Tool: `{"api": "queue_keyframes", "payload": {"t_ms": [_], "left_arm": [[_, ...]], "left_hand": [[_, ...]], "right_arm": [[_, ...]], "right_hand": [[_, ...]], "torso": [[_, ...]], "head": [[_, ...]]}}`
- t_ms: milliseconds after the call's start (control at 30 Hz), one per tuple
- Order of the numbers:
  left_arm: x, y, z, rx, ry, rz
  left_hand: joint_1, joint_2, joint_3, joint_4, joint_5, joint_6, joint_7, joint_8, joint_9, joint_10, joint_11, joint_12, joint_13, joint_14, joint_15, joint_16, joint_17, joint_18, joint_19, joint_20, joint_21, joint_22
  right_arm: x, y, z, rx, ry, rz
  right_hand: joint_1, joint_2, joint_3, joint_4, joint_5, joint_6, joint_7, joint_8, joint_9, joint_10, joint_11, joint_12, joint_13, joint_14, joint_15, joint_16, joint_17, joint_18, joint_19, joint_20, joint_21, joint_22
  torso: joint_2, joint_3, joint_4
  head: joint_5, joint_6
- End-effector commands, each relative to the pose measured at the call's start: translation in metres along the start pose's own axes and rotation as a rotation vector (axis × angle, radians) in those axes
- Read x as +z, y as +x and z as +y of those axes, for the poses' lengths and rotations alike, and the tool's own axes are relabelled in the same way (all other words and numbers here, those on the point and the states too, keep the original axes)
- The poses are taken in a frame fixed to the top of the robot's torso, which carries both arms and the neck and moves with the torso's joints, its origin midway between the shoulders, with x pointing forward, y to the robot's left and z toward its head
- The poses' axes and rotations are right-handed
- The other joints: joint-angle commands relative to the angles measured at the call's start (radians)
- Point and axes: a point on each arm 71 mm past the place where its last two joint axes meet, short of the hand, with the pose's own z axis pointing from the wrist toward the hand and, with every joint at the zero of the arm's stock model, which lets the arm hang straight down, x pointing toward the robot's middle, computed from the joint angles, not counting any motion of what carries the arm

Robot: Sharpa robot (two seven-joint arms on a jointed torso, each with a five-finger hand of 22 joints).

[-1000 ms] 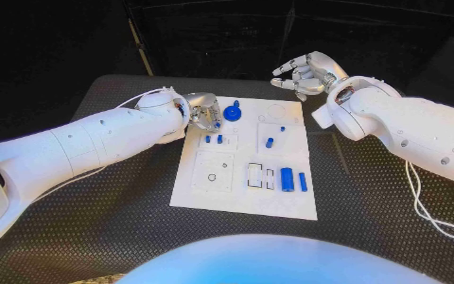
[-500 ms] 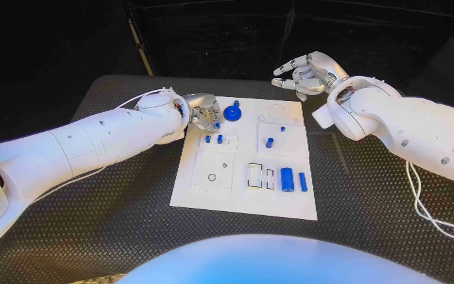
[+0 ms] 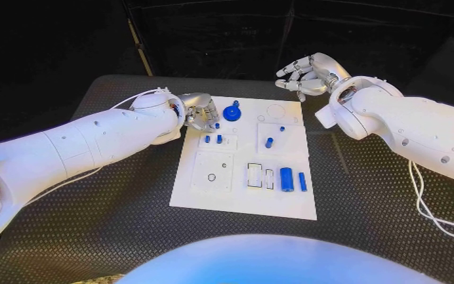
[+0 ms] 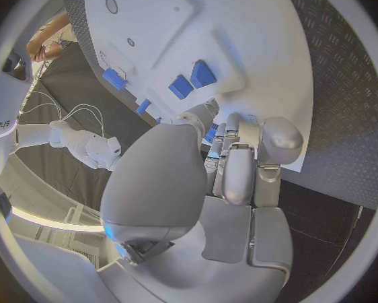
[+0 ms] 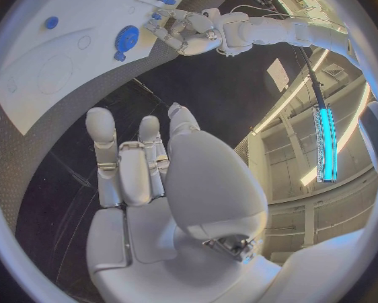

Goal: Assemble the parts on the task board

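The white task board point(image 3: 241, 192) lies in the middle of the table, also seen as board point(image 4: 248, 27) and board point(image 5: 46, 81). On it are a round blue knob point(image 3: 233, 111), two short pegs point(image 3: 214, 139), a peg point(image 3: 269, 143) and a blue cylinder point(image 3: 286, 179). My left hand point(image 3: 201, 112) hovers at the board's far left corner with fingers curled in. That left hand point(image 4: 231, 155) holds nothing. My right hand point(image 3: 308, 74) is raised beyond the board's far right corner. This right hand point(image 5: 147, 168) holds nothing, fingers apart.
The black ribbed table point(image 3: 113, 231) surrounds the board on all sides. A thin blue bar point(image 3: 303, 181) and open rectangular slots point(image 3: 255, 174) sit near the board's front. A white cable point(image 3: 421, 199) hangs along my right arm.
My left hand has drawn slightly back toward the board's far left corner. My right hand has shifted a little to the right and stays raised.
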Motion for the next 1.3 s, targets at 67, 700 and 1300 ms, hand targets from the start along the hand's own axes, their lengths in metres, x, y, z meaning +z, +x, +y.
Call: {"api": "queue_keyframes", "payload": {"t_ms": [67,700,1300], "left_arm": [[-0.006,-0.006,0.007,-0.025,-0.009,-0.016],[-0.064,-0.056,0.05,-0.682,0.023,-0.311],[-0.075,-0.056,0.039,-0.958,0.106,-0.356]], "left_hand": [[-0.001,-0.005,-0.002,-0.006,0.001,0.028,0.0,0.013,0.005,-0.008,0.0,-0.006,0.001,0.007,0.008,-0.006,-0.004,-0.001,-0.009,0.004,-0.014,-0.006],[-0.007,-0.008,0.03,-0.021,0.001,0.093,0.009,0.034,0.005,0.041,-0.002,0.036,0.012,-0.047,0.006,-0.09,-0.16,0.034,-0.089,0.002,-0.217,-0.133],[-0.009,-0.004,0.035,-0.03,0.001,0.106,0.02,0.037,0.004,0.017,0.007,0.038,0.009,-0.075,0.014,-0.13,-0.226,0.05,-0.129,0.008,-0.32,-0.199]], "right_arm": [[-0.001,0.0,-0.005,-0.146,0.018,0.047],[-0.029,0.031,-0.026,-0.724,-0.031,0.105],[-0.034,0.059,-0.039,-0.721,-0.008,0.188]], "right_hand": [[0.069,0.003,0.038,-0.016,-0.046,0.052,-0.006,0.009,0.002,-0.041,-0.004,-0.152,-0.117,-0.001,-0.011,-0.052,-0.065,0.024,-0.016,-0.005,-0.026,-0.036],[0.11,-0.081,0.177,0.004,-0.172,0.137,0.004,-0.082,-0.007,0.096,0.02,-0.649,-0.526,0.03,0.007,-0.043,-0.039,0.005,0.053,0.006,0.036,0.067],[0.109,-0.093,0.192,0.001,-0.172,0.125,0.011,-0.101,-0.006,0.094,0.029,-0.681,-0.557,0.031,0.015,-0.03,-0.024,0.005,0.056,0.015,0.043,0.076]], "torso": [[0.0,-0.0007,0.0],[0.0,-0.0015,0.0016],[0.001,-0.0005,-0.0005]], "head": [[-0.012,0.0],[-0.065,0.0],[-0.065,0.0]]}}
